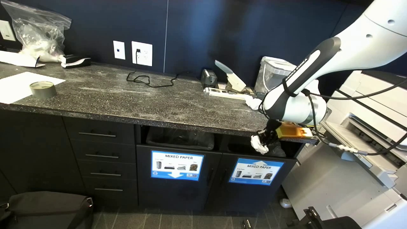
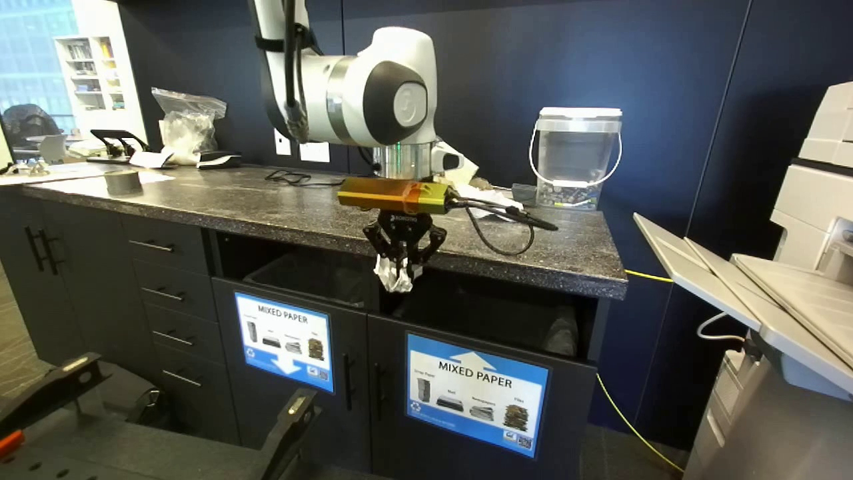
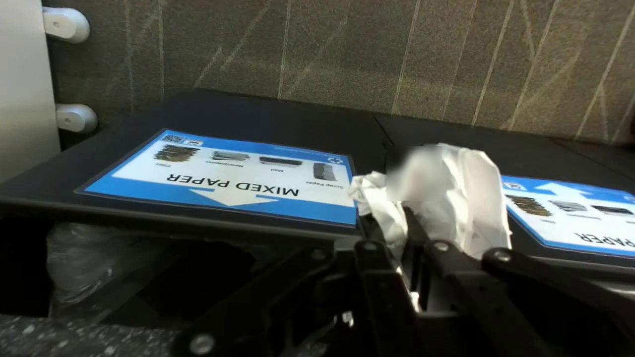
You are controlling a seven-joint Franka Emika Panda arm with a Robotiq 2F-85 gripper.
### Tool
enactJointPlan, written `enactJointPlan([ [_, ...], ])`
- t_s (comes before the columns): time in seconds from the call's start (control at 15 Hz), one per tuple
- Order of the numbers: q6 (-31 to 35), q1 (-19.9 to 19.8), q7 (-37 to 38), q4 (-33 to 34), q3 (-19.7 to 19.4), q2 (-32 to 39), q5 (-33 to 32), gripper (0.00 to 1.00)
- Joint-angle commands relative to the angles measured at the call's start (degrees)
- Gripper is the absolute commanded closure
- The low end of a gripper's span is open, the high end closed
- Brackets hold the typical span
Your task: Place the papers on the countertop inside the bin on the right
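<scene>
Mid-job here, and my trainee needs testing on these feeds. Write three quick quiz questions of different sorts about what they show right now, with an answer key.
1. Multiple choice: what is the black Robotiq gripper holding?
a) a round grey tape roll
b) a crumpled white paper wad
c) a thin black power cable

2. True or false: a translucent plastic tub with a white lid stands upright on the dark grey speckled stone countertop.

3. Open: in both exterior views, which way does the white arrow point on the blue-and-white label of the dark cabinet-front bin on the right?

Key: 1: b. 2: true. 3: up.
</scene>
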Motion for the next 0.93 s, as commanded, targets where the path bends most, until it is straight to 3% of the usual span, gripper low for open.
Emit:
enactJointPlan([
  [0.0,9.8,-2.5,0.4,-2.0,3.9,4.0,2.5,0.87],
  [0.6,38.5,-1.6,10.8,0.4,1.9,19.9,0.3,0.87],
  [0.87,48.9,-0.5,14.8,4.8,0.6,27.0,0.7,0.87],
])
